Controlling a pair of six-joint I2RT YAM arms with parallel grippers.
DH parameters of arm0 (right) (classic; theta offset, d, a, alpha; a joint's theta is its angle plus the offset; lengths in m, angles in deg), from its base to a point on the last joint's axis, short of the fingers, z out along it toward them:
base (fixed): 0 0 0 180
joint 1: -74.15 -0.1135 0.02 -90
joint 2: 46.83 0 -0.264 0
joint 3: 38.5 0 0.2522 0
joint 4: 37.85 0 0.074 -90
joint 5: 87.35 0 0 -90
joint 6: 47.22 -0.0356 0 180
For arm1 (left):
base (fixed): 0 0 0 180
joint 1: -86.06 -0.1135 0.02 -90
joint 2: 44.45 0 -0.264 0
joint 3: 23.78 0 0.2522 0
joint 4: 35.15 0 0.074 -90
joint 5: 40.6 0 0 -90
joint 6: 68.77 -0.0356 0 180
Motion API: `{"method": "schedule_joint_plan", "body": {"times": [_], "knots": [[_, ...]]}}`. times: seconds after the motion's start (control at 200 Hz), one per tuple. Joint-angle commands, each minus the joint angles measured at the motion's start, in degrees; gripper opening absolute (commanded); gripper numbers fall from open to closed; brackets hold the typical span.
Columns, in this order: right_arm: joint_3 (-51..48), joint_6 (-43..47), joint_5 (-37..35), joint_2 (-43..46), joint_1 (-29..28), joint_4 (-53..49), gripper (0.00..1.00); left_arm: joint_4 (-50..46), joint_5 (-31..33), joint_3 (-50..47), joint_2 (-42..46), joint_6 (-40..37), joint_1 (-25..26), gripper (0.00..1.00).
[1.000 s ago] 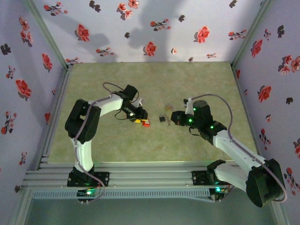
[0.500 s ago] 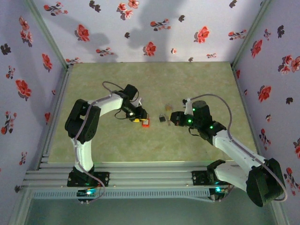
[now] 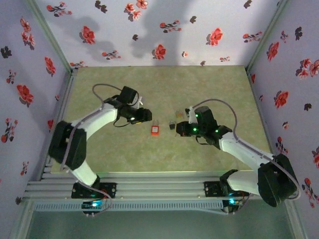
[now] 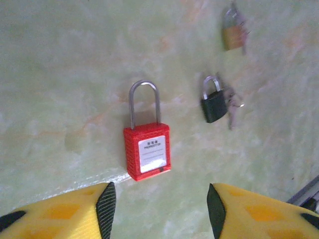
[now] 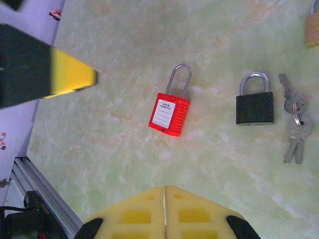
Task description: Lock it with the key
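Observation:
A red padlock point(image 3: 155, 130) point(image 4: 147, 152) point(image 5: 169, 113) lies flat on the green table with its white label up. My left gripper point(image 3: 144, 115) point(image 4: 160, 199) hovers just behind it, open, nothing between its yellow fingers. A black padlock point(image 4: 214, 104) point(image 5: 254, 107) lies to the right of the red one. A small bunch of keys point(image 5: 294, 124) point(image 4: 232, 102) rests beside it on a ring. My right gripper point(image 3: 183, 129) point(image 5: 165, 188) is shut on a thin key, a short way from the red padlock.
A brass padlock point(image 4: 232, 35) point(image 5: 312, 22) lies farther back on the table. Flowered walls close in three sides. The metal rail point(image 3: 159, 184) runs along the near edge. One yellow finger of the left gripper point(image 5: 70, 74) shows in the right wrist view.
The left gripper has opened and let go of the red padlock, then drawn back to the left. The padlock now lies on the table. The right arm has shifted slightly left.

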Motion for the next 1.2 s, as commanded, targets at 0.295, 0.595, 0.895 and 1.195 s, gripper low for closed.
{"method": "schedule_joint_plan", "body": {"times": [0.295, 0.595, 0.895, 1.195], "knots": [[11.58, 3.62, -6.24, -11.98, -4.82, -8.89, 0.0, 10.13, 14.12, -17.58, 24.09, 2.63, -1.79, 0.89], [19.54, 3.07, -8.6, -20.5, -7.81, -14.3, 0.0, 15.51, 24.2, -28.42, 38.42, 3.23, -1.91, 1.0], [24.73, 2.7, -9.62, -27.45, -8.51, -18.43, 0.0, 16.64, 27.58, -31.86, 41.65, 3.38, -2.05, 1.0], [28.28, 2.92, -8.92, -31.96, -8.67, -19.83, 0.0, 17.94, 28.82, -33.66, 42.07, 2.94, -2.14, 1.0]]}}
